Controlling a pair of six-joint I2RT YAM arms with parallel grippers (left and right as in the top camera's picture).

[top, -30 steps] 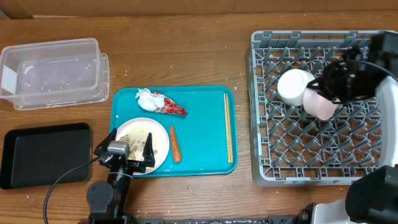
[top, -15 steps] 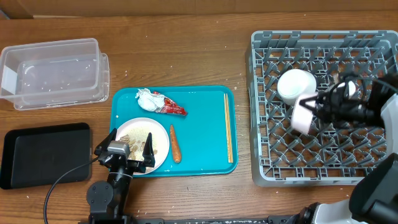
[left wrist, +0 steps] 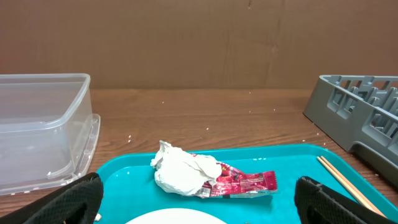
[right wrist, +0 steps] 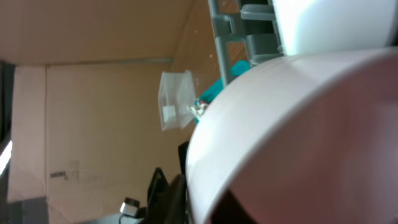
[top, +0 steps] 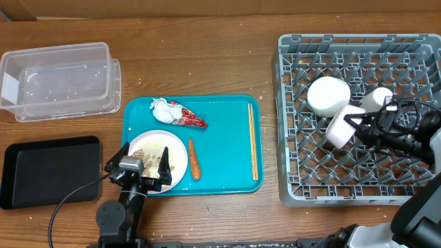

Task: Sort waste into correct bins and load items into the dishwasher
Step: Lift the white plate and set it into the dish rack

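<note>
Over the grey rack (top: 288, 138) the right gripper (top: 355, 124) lies level at the bowl (top: 336, 131), which has moved leftward since before (grip unclear); left gripper (top: 143, 158) gapes.

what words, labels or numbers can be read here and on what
No text is legible.
wrapper: has print on it, too blurred to read.
sticker on the tub: white, nothing readable.
</note>
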